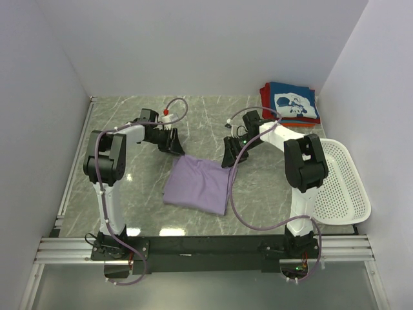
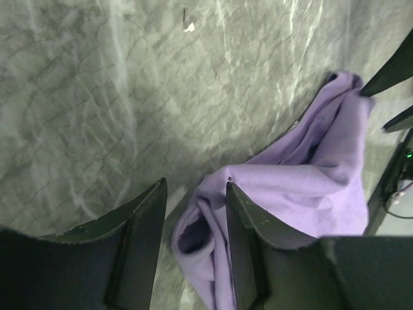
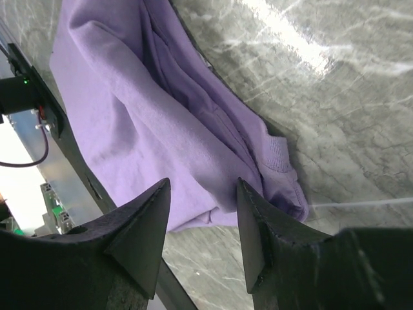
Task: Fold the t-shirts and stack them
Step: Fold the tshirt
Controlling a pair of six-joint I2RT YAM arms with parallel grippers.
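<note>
A lavender-purple t-shirt (image 1: pixel 199 185) lies folded in a rough square on the marble table in the middle. My left gripper (image 1: pixel 174 144) is open just above its far left corner; in the left wrist view (image 2: pixel 195 187) a fold of the shirt (image 2: pixel 303 187) lies between and under the fingers. My right gripper (image 1: pixel 228 158) is open at the shirt's far right corner; the right wrist view (image 3: pixel 201 187) shows the shirt (image 3: pixel 142 123) below the open fingers. A navy t-shirt with a white print (image 1: pixel 292 101) lies folded on red and orange shirts (image 1: pixel 268 97) at the back right.
A white perforated basket (image 1: pixel 339 184) stands at the right edge of the table. White walls close the left, back and right sides. A metal rail (image 1: pixel 206 248) runs along the near edge by the arm bases.
</note>
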